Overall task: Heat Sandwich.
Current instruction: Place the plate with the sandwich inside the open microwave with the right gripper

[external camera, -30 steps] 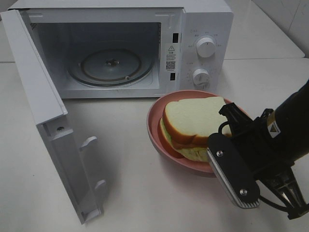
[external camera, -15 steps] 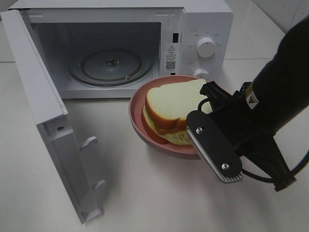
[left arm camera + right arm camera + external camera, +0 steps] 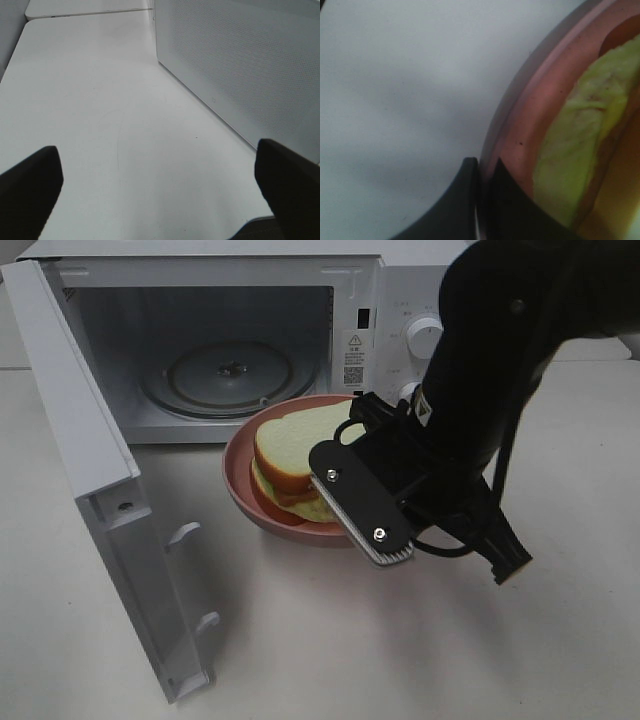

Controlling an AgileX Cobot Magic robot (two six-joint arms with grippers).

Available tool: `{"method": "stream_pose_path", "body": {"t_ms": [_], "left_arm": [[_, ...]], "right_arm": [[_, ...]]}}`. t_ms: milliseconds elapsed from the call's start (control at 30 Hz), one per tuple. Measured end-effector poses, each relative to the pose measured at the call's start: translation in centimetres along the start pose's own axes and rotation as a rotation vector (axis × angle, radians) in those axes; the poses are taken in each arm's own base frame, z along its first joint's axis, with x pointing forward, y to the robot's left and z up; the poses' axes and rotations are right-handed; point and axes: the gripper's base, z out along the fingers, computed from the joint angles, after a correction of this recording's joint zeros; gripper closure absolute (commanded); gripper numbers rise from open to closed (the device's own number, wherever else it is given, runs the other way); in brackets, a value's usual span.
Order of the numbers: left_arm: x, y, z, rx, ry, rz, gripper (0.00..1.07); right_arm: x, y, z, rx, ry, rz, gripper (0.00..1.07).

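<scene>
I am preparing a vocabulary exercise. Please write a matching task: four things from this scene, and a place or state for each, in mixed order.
1 sandwich
2 microwave door
3 plate
4 glass tray

A swung open
B rim pinched by the right fingers
C lying on the plate
D inside the microwave

Pairs: 1-C, 2-A, 3-B, 4-D

Pink plate point(image 3: 245, 502), its rim at the tips of the right pincer point(image 3: 335, 485), in front of the cavity of a white microwave point(image 3: 420, 280). The door point(image 3: 85, 450) stands swung wide, well to the side of the pincer. A glass turntable point(image 3: 230, 375) lies inside beyond the plate, the knobs point(image 3: 426, 337) sit on the panel behind the pincer, and a white table point(image 3: 300, 640) lies beneath.
</scene>
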Motion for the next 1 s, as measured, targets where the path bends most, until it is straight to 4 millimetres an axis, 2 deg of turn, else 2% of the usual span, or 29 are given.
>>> {"method": "stream_pose_path", "body": {"t_ms": [33,333,1000], "left_arm": [[0.0,0.0,0.0,0.0,0.0,0.0,0.07],[0.0,0.0,0.0,0.0,0.0,0.0,0.07],[0.0,0.0,0.0,0.0,0.0,0.0,0.07]], "right_arm": [[-0.1,-0.8,0.0,0.003,-0.001,0.002,1.07],[-0.7,-3.9,0.2,0.01,0.001,0.006,1.07],[-1.9,-8.9,1.1,0.045,-0.041,0.036,1.07]]}}
